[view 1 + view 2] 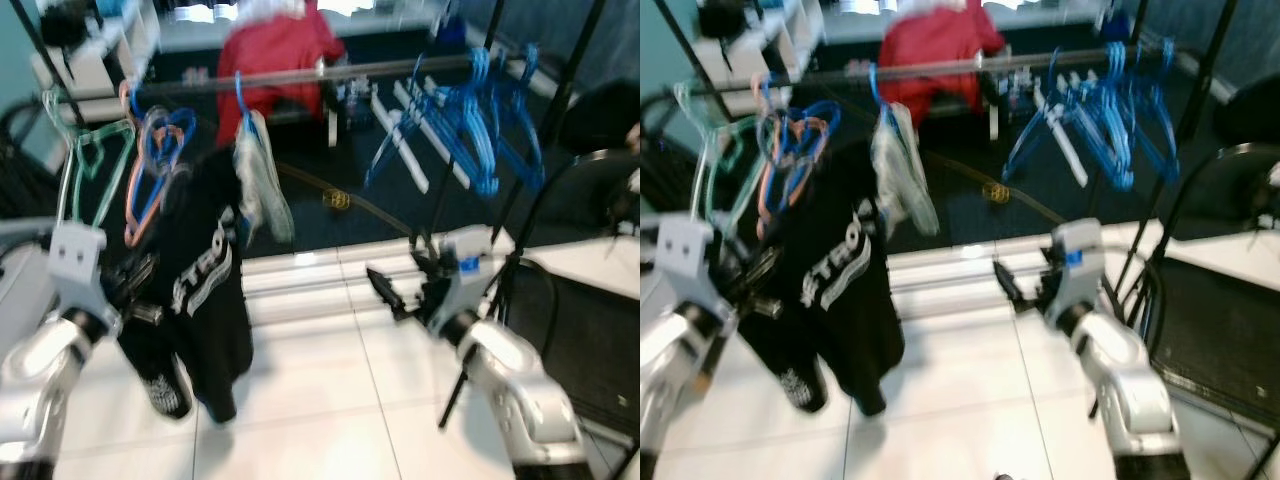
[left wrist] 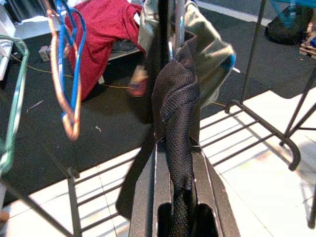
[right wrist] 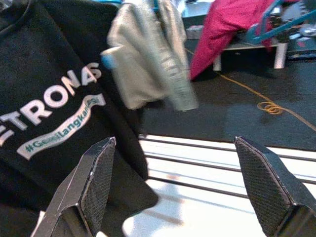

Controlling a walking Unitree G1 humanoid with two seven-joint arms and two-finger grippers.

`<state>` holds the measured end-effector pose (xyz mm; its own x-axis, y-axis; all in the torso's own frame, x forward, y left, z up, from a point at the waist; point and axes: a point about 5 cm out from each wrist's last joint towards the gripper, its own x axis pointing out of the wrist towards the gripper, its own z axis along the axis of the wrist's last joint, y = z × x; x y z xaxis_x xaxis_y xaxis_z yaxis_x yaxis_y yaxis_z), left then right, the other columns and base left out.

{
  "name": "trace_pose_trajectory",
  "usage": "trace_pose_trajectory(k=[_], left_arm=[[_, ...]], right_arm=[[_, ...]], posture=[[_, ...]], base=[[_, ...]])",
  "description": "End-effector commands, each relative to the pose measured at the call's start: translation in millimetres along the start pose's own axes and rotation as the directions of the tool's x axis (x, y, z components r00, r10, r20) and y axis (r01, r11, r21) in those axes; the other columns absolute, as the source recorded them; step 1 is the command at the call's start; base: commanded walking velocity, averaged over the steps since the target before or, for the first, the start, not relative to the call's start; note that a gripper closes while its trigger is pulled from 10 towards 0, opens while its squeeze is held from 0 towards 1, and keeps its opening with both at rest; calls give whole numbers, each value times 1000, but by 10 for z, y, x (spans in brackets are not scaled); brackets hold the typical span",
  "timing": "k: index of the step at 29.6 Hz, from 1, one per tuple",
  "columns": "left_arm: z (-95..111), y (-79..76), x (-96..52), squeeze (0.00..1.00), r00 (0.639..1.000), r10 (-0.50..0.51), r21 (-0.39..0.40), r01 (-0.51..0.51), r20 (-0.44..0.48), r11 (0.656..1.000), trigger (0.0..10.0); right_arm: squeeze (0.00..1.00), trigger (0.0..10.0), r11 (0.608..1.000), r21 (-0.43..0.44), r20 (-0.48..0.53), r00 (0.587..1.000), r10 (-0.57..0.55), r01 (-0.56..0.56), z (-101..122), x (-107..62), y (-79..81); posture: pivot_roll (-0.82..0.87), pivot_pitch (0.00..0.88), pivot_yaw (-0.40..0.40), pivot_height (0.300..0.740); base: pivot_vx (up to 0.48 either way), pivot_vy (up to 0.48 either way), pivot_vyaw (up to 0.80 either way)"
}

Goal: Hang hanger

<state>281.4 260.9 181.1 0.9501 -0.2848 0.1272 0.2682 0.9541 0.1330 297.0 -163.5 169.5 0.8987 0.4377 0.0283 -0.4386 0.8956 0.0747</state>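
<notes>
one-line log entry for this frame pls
phase: hanging | left gripper: shut on black T-shirt | right gripper: open, empty, near shirt | rail: hangers on it

- black T-shirt: matt cloth, smooth white printed lettering
- rail: dull grey metal
- blue hangers: glossy plastic
- floor tiles: white, glossy
- left gripper fingers: matt black, clamped on coarse woven black cloth
- right gripper pads: rough textured black
</notes>
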Motion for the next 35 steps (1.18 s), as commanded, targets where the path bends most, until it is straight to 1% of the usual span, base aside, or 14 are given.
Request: trace_pose_trajectory(k=[1, 7, 13, 15, 16, 18, 27, 28, 30, 31, 32, 33, 34, 35], left_arm=[[83, -2, -13, 0, 999, -42, 12, 41, 21, 999, 10000], [209, 187, -70, 0, 996, -91, 44, 90, 16, 995, 10000], [241, 179, -103, 0, 988, -151, 24, 151, 19, 988, 10000], [376, 62, -225, 0, 921, -388, 8, 388, 36, 922, 10000], [376, 62, -225, 0, 921, -388, 8, 388, 36, 922, 10000], [461, -36, -291, 0, 847, -528, -5, 529, 55, 848, 10000], [646, -130, -313, 0, 745, -651, -15, 659, 145, 752, 10000], [684, -166, -323, 0, 712, -685, -11, 695, 153, 719, 10000], [684, -166, -323, 0, 712, -685, -11, 695, 153, 719, 10000], [733, -224, -324, 0, 666, -728, -1, 738, 160, 675, 10000], [733, -224, -324, 0, 666, -728, -1, 738, 160, 675, 10000], [772, -273, -317, 0, 628, -762, 9, 771, 161, 637, 10000], [772, -273, -317, 0, 628, -762, 9, 771, 161, 637, 10000], [799, -307, -317, 0, 594, -790, 20, 797, 154, 604, 10000]], right_arm=[[0, 10000, 999, 33, 3, 1000, -14, 14, 11, -5, -56], [0, 10000, 996, 89, 69, 997, -19, 13, 169, 4, -177], [0, 10000, 996, 90, 80, 997, 1, -9, 199, -4, -181], [0, 10000, 969, 174, 172, 974, 148, -178, 374, -93, -159], [0, 10000, 969, 174, 172, 974, 148, -178, 374, -93, -159], [0, 10000, 914, 237, 287, 923, 258, -329, 559, -201, -149], [0, 10000, 922, 185, 319, 908, 271, -340, 695, -284, -286], [0, 10000, 919, 176, 315, 904, 288, -354, 709, -299, -292], [0, 10000, 919, 176, 315, 904, 288, -354, 709, -299, -292], [0, 10000, 905, 162, 312, 890, 332, -394, 718, -321, -250], [0, 10000, 905, 162, 312, 890, 332, -394, 718, -321, -250], [0, 10000, 887, 151, 308, 873, 377, -436, 724, -347, -204], [0, 10000, 887, 151, 308, 873, 377, -436, 724, -347, -204], [0, 10000, 867, 146, 305, 855, 419, -477, 729, -380, -159]], posture=[[-98, 115, 68, 740], [-97, 112, 66, 740], [-97, 112, 66, 740], [-92, 112, 60, 740], [-92, 112, 60, 740], [-92, 112, 60, 740], [-91, 108, 57, 740], [-91, 108, 57, 740], [-91, 108, 57, 740], [-91, 104, 58, 740], [-91, 104, 58, 740], [-91, 104, 58, 740], [-91, 104, 58, 740], [-90, 101, 63, 740]], base=[[-364, 0, 0], [-367, 0, 0], [-349, 0, 0], [0, 0, 0], [0, 0, 0], [0, 0, 0], [0, 0, 0], [0, 0, 0], [0, 0, 0], [0, 0, 0], [0, 0, 0], [0, 0, 0], [0, 0, 0], [0, 0, 0]])
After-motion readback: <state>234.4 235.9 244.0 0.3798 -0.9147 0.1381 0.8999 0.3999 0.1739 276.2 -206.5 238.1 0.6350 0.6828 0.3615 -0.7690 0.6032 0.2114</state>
